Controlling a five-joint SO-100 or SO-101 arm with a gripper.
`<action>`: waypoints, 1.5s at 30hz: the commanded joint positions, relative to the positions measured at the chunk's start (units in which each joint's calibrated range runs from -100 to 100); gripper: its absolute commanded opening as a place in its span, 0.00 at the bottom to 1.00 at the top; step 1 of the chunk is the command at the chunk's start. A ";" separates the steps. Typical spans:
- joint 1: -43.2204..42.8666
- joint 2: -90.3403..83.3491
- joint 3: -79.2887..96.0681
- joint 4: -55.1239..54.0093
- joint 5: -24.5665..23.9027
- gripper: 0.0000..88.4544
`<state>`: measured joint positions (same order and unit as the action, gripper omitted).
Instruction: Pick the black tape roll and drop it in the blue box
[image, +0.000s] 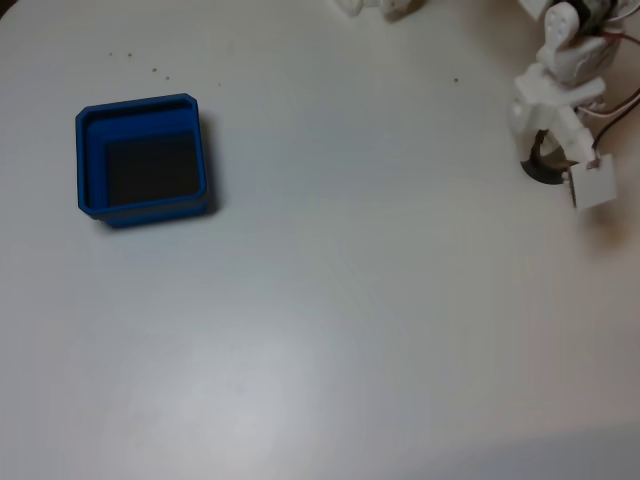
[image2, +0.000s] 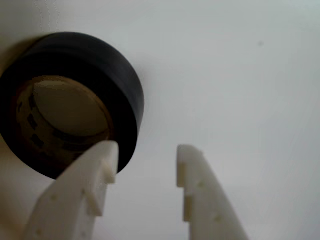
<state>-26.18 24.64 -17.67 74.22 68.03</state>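
- The black tape roll (image2: 70, 100) was seen lying flat on the white worktop (image: 330, 300), in the upper left of the wrist view.
- In the fixed view, a bit of the roll (image: 541, 170) was seen under the arm, at the right side of the worktop.
- The gripper (image2: 147, 160) was seen low beside the roll, with its fingers (image2: 87, 192) spread apart and nothing pinched between them.
- One finger tip was seen in front of the roll's near edge, and the gap between the fingers was off to the right of the roll.
- Whether that finger touched the roll could not be told.
- The blue box (image: 88, 165) was seen far away at the left of the fixed view, and nothing was in it.
- The task was judged to be at its start: the roll was not yet picked up, and the lift, the carry and the drop were all left.
- Dark marks were seen inside the roll's tan ring, but no words could be read, and no brand or label was made out anywhere.
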 joint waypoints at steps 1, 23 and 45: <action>-0.64 0.36 -3.54 -1.12 0.26 0.16; -1.04 2.20 -3.54 -1.20 0.43 0.21; -3.67 4.71 -3.45 -2.36 0.52 0.21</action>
<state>-29.74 29.97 -17.67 72.82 68.36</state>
